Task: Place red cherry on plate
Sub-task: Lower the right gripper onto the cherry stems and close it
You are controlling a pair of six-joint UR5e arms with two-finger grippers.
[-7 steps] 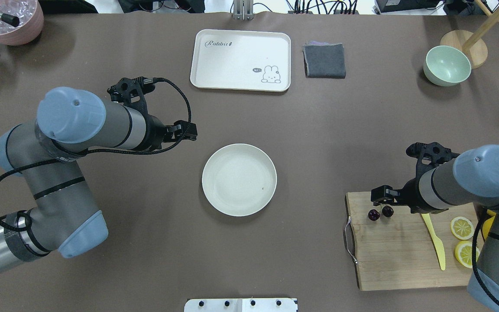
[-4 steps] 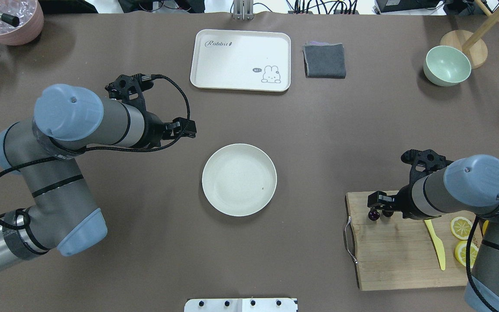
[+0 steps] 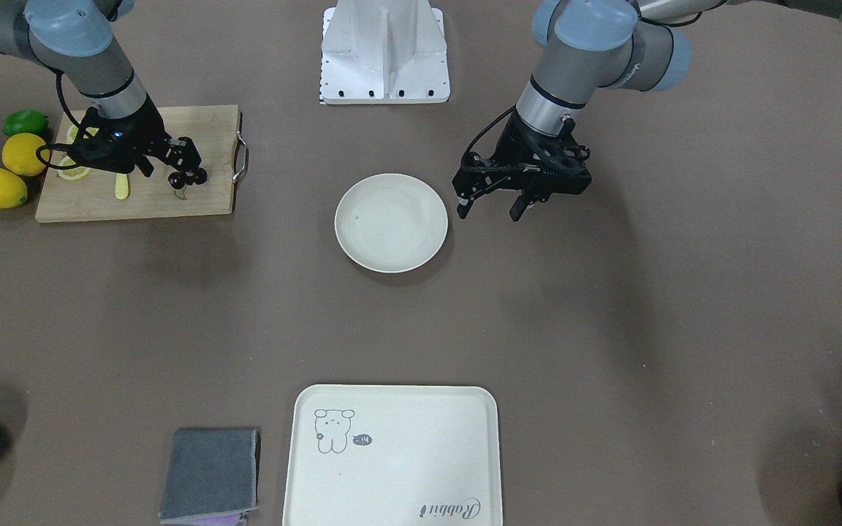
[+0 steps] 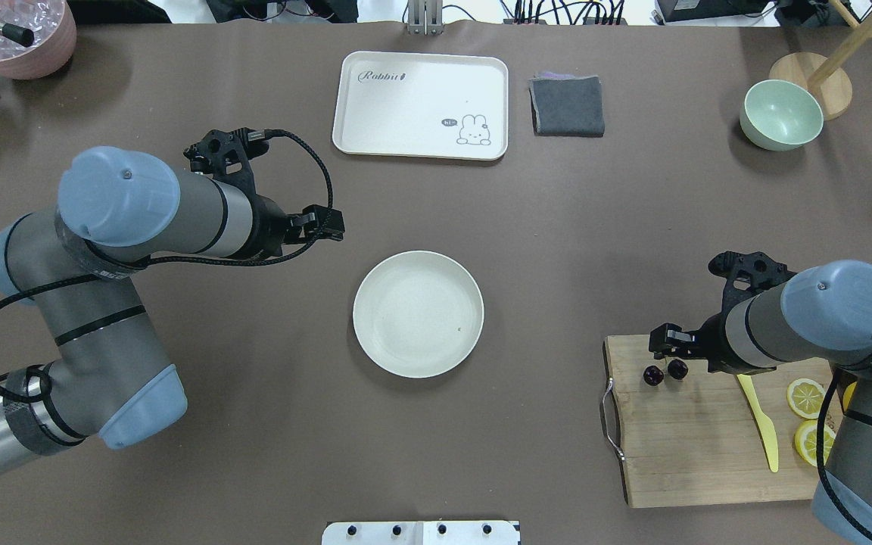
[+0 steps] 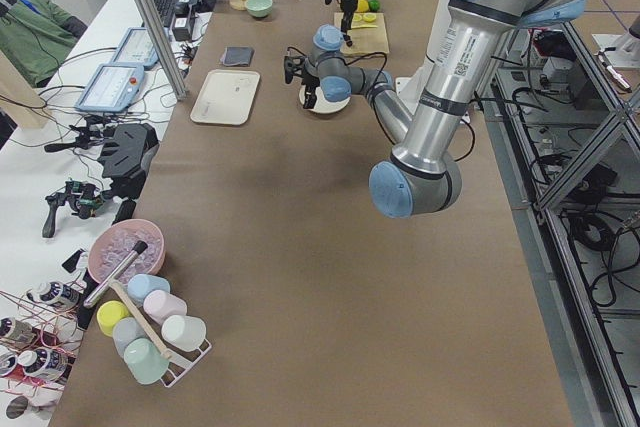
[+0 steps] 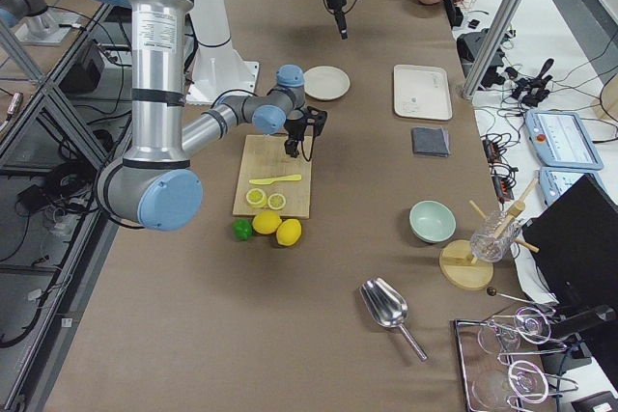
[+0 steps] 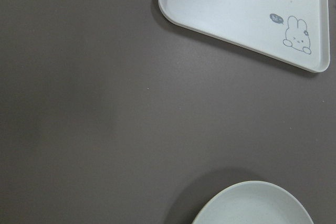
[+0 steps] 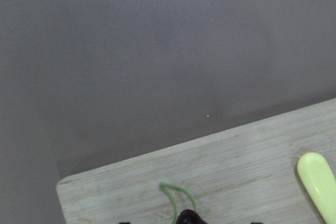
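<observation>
Right hand (image 4: 671,354) over red cherry (image 4: 677,369)

We log the left arm bent at the elbow, left gripper (image 3: 489,211) pointing down over the mid-worktop (image 4: 557,250), fingers spread. Right arm folded by the right edge, right gripper (image 4: 667,353) low, jaws apparently parted.

A brown matte surface (image 4: 557,227) bears a round cream-white plate (image 4: 418,313) at its middle; a rectangular cream rabbit tray (image 4: 420,104), a folded grey cloth (image 4: 567,105) and a pale green bowl (image 4: 780,115) lie farther out. A wooden cutting board (image 4: 693,454) sits on the robot's right.
</observation>
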